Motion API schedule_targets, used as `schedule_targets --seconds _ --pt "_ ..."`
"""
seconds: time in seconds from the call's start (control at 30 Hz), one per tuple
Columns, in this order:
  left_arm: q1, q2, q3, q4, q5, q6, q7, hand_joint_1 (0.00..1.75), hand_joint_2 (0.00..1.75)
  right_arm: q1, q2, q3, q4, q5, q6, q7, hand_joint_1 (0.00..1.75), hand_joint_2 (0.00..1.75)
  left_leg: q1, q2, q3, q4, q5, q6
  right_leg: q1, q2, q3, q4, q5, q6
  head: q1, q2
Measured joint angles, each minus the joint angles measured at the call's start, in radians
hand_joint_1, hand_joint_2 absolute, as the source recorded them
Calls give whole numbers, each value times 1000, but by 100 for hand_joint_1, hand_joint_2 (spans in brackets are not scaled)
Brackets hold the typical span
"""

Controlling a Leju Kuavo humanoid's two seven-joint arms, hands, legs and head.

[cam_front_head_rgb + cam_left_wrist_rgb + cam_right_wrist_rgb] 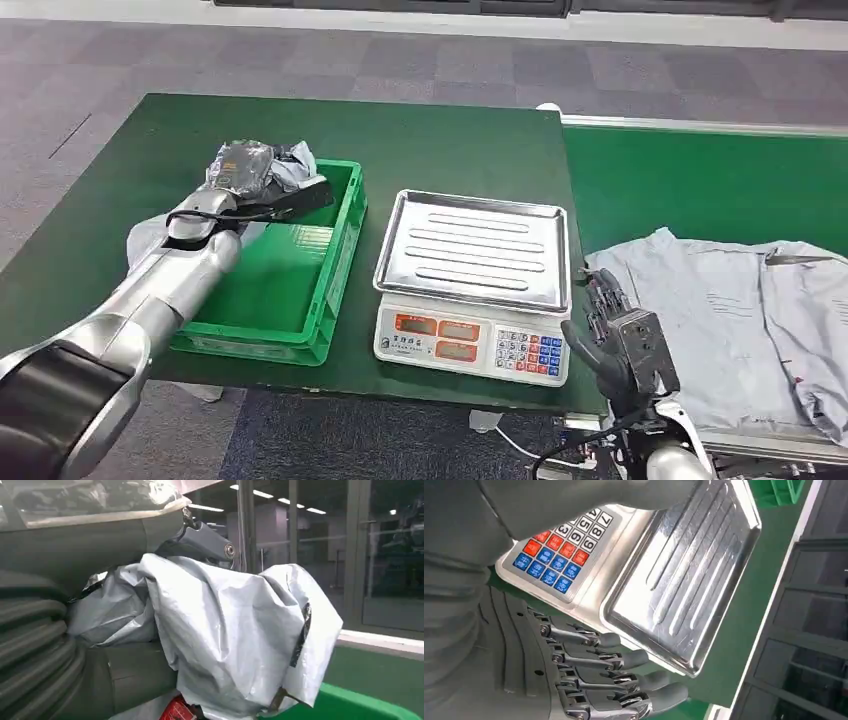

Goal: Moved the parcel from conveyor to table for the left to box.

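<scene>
- Left hand [262, 196]: my fingers grip the parcel [250, 163], a crumpled grey plastic bag, and hold it above the far left corner of the crate [335, 262]. The left wrist view shows the parcel [235, 640] bunched against my hand [95, 645], with the green crate rim [360, 705] just below it.
- Crate: green, open-topped, on the green table [440, 140], just left of the scale [472, 290]. Another grey bag [148, 238] lies on the table beside the crate, under my left arm.
- Step in hand (judgement): the parcel is off the conveyor and across the table, so I take this as the boxing stage, with the parcel not yet released into the crate.
- Next move (judgement): bring the parcel over the middle of the crate, lower it and open my fingers; the loose plastic may catch on a finger or drape over the rim.
- Scale: its steel tray [684, 575] carries nothing; the keypad [566, 545] faces me.
- Right hand [615, 335]: holds nothing, fingers [624, 675] apart and extended, near the scale's right front corner.
- Conveyor [700, 180]: green belt at right, carrying more grey bags [730, 310] beside my right hand.
</scene>
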Motion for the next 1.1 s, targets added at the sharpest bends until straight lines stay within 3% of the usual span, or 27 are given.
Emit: schedule_targets --seconds 1.1 --pt "36 -4 40 2 7 7 -3 175 175 6 6 0 0 0 -5 0 0 175 0 0 0 0 0 0 0 0 0 0 0 0 0 0"
